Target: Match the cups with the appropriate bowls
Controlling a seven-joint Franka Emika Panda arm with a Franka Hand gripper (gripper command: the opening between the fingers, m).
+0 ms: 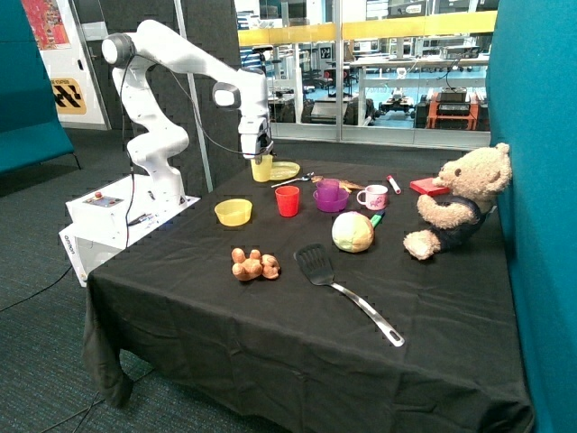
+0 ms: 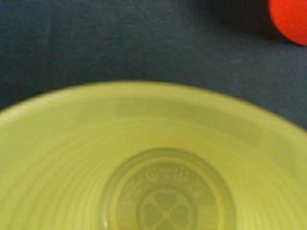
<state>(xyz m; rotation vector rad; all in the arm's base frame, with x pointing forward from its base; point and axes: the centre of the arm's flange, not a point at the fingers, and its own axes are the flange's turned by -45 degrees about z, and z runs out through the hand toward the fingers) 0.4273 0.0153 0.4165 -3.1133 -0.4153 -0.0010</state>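
Yellow cup (image 1: 261, 168): held at the gripper, near the far edge of the table, just beside the yellow-green plate (image 1: 286, 170); whether it is lifted off the cloth or touching it cannot be told. In the wrist view its open mouth and ribbed inner wall (image 2: 153, 158) fill most of the picture, with a clover mark on the bottom.
Gripper (image 1: 256, 150): pointing down, clamped on the rim of the yellow cup; the fingers themselves are out of the wrist view.
Yellow bowl (image 1: 233, 212): on the black cloth, nearer the camera than the held cup, apart from it, nothing inside.
Purple cup (image 1: 328, 189): standing upright inside the purple bowl.
Purple bowl (image 1: 332, 200): between the red cup and the white-and-pink mug (image 1: 373, 197).
Red cup (image 1: 288, 200): upright on the cloth between the yellow bowl and the purple bowl; a red edge (image 2: 289, 19) shows in a corner of the wrist view.
Table (image 1: 270, 334): covered with black cloth.
Other items: cabbage-like ball (image 1: 352, 232) in front of the mug; black spatula (image 1: 347, 290) towards the near side; cluster of small brown pieces (image 1: 253, 263) beside it; teddy bear (image 1: 460, 200) sitting at the edge by the teal wall; red block (image 1: 427, 187) behind the bear's paw.
Task state: purple pair matched; yellow cup not in the yellow bowl.
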